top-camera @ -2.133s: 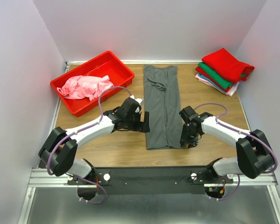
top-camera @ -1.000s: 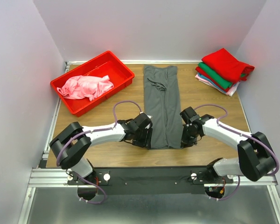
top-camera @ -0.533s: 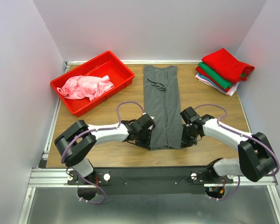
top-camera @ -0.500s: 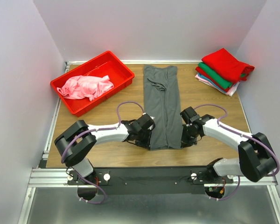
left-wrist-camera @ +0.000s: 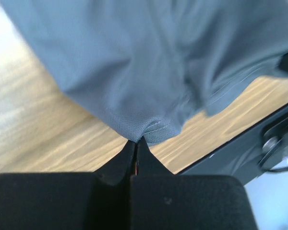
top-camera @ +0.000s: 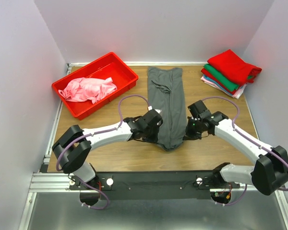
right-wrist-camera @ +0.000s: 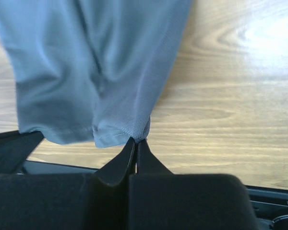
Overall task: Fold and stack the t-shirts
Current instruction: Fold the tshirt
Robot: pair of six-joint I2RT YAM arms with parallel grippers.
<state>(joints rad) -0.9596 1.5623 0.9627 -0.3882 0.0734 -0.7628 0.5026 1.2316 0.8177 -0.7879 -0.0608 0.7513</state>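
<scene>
The long dark grey cloth t-shirt (top-camera: 166, 98) lay lengthwise down the middle of the wooden table (top-camera: 221, 103), its near end bunched and raised off the wood. The left hand (left-wrist-camera: 136, 143) was pressed together on one hem corner; the right hand (right-wrist-camera: 136, 142) pinched the other (each with only a small fold of cloth between its tips).

I see the wooden counter (top-camera: 192, 91) carrying a red bin (top-camera: 113, 67) far left, a dark grey t-shirt (top-camera: 167, 96) centred lengthwise, and a folded stack (top-camera: 228, 72), bottom apparently pale pink, far right.
</scene>
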